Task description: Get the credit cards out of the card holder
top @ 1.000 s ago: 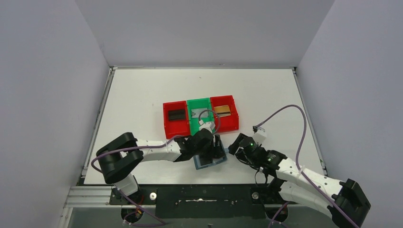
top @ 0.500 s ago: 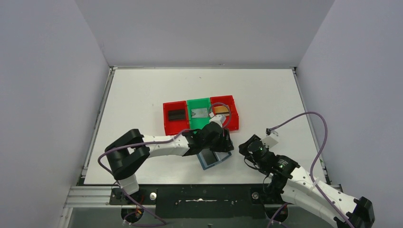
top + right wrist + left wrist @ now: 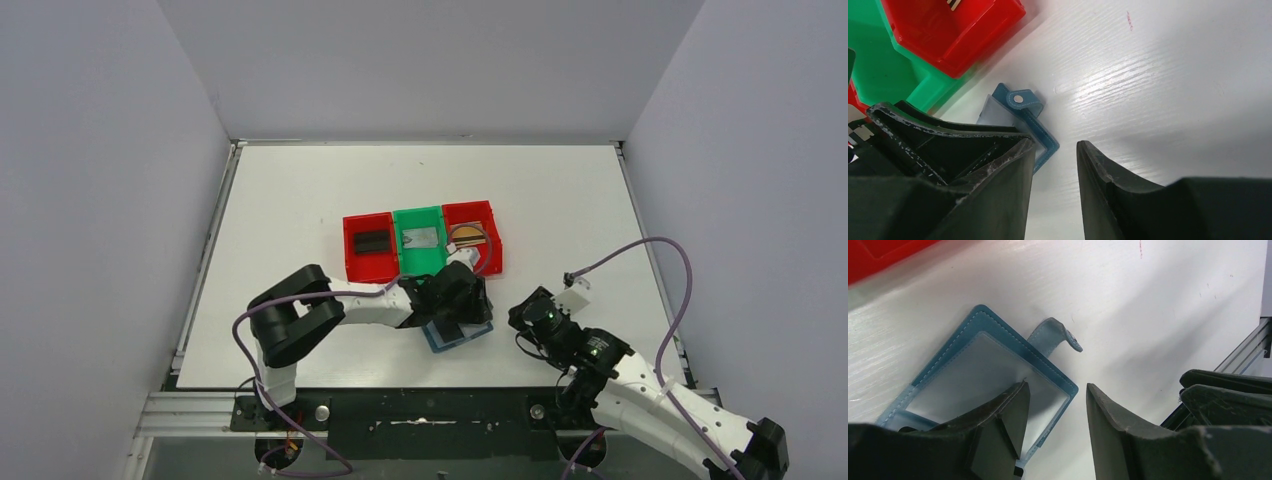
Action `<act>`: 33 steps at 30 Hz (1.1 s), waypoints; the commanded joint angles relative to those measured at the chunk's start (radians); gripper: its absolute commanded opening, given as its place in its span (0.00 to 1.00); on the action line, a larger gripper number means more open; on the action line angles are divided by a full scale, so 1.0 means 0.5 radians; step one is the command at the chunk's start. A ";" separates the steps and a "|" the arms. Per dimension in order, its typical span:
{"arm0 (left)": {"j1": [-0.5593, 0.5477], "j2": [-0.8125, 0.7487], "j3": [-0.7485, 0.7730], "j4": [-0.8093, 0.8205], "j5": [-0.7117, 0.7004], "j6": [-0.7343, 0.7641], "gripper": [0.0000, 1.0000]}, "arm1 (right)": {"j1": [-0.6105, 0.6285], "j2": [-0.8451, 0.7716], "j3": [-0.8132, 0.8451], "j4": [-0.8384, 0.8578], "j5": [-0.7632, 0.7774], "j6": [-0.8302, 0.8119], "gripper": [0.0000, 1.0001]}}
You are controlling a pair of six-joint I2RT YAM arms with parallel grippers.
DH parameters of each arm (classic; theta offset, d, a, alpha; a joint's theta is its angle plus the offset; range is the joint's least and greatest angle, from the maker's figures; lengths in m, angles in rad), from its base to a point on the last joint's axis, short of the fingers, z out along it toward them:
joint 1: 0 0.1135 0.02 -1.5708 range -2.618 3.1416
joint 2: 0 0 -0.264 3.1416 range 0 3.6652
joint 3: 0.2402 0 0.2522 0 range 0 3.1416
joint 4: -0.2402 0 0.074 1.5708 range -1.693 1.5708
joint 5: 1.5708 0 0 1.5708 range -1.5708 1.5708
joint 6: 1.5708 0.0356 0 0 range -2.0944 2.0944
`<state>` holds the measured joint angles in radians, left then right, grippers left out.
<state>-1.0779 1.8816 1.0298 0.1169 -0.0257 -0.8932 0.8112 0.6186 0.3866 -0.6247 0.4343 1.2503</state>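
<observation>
Hiding part of the card holder [image 3: 983, 360] — the left claw [image 3: 1055, 390], jaws parted.

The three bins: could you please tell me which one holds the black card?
The left-end red bin; the green middle bin holds a grey card, the right red bin a gold-brown card.

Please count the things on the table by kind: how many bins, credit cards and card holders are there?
Bins: 3 (left red bin, green bin, right red bin)
Credit cards: 3 (black card, silver-grey card, gold-brown card)
Card holder: 1
Total: 7
</observation>
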 commanded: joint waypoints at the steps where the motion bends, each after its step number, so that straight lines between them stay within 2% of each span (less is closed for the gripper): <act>1: -0.023 -0.067 -0.056 -0.066 -0.036 0.012 0.46 | -0.010 -0.019 0.032 0.098 0.093 -0.029 0.36; 8: -0.014 -0.432 -0.144 -0.176 -0.204 0.032 0.50 | -0.012 -0.008 0.038 0.435 -0.200 -0.342 0.22; 15: -0.007 -0.536 -0.192 -0.261 -0.317 0.025 0.50 | -0.010 0.050 0.078 0.724 -0.575 -0.507 0.19; 24: 0.018 -0.726 -0.315 -0.243 -0.440 -0.023 0.51 | 0.035 0.262 0.188 0.908 -0.837 -0.674 0.14; 28: 0.100 -0.752 -0.365 -0.181 -0.355 -0.015 0.52 | 0.083 0.368 0.213 0.940 -0.880 -0.689 0.10; 33: 0.196 -0.643 -0.317 -0.079 -0.183 0.047 0.51 | 0.227 0.367 0.160 0.969 -0.797 -0.680 0.09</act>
<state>-1.0111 1.5391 0.8494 0.0002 -0.1772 -0.8970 0.8757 0.8139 0.4473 -0.2150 0.0196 0.9291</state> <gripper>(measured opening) 0.514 0.095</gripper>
